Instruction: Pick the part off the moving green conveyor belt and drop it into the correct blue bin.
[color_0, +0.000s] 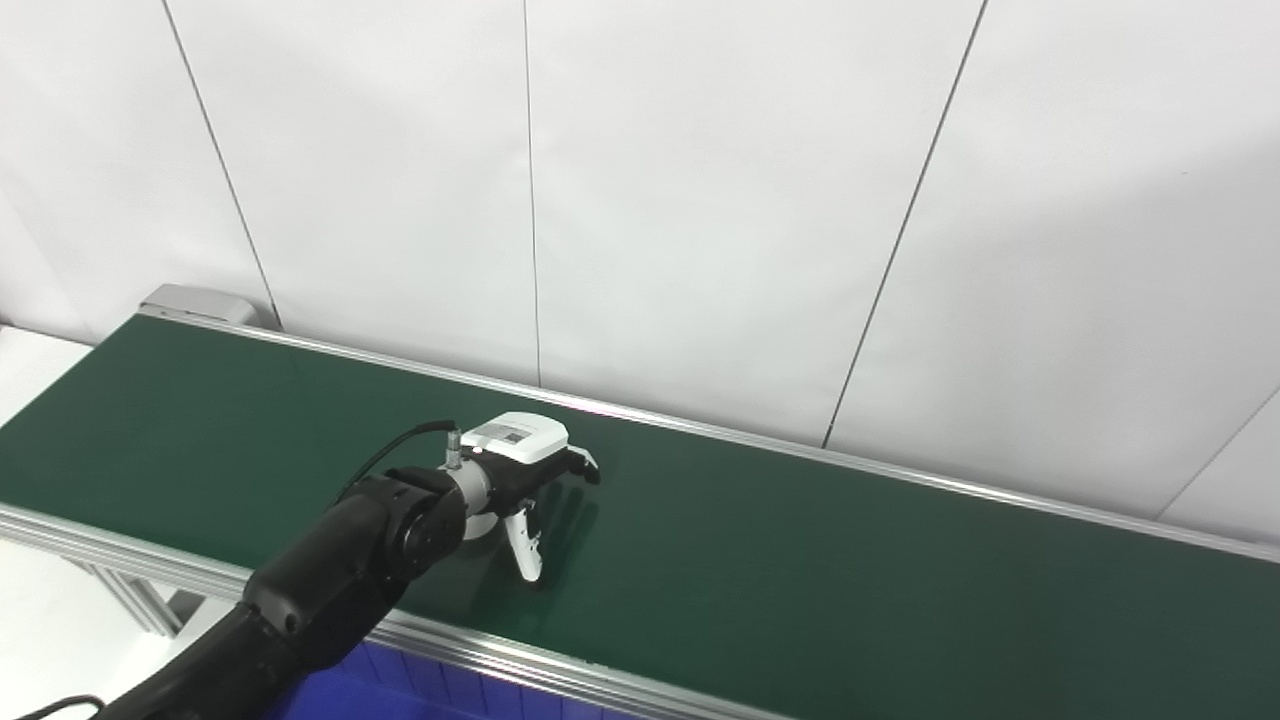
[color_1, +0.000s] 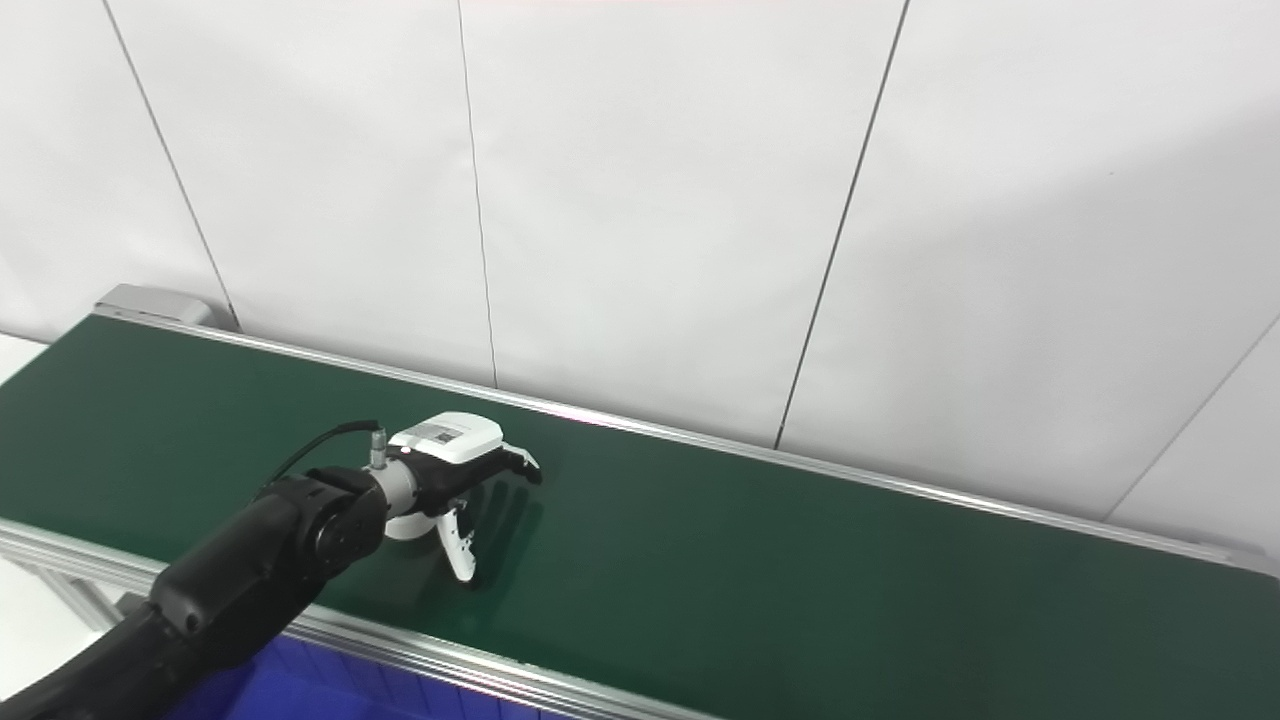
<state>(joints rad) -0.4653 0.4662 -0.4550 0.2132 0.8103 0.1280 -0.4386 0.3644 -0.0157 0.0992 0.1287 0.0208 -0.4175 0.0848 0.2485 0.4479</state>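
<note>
My left hand reaches in from the bottom left and hovers low over the green conveyor belt, near its front half. Its white back faces up, the dark fingers stretch to the right, and the white thumb points down at the belt, apart from them. A small white rounded shape shows under the palm by the wrist; I cannot tell whether it is the part or a piece of the hand. Nothing is visibly clasped. My right hand is out of view.
A blue bin peeks out below the belt's front rail, beside my arm. A white panelled wall stands right behind the belt's far rail. The belt's left end carries a grey housing.
</note>
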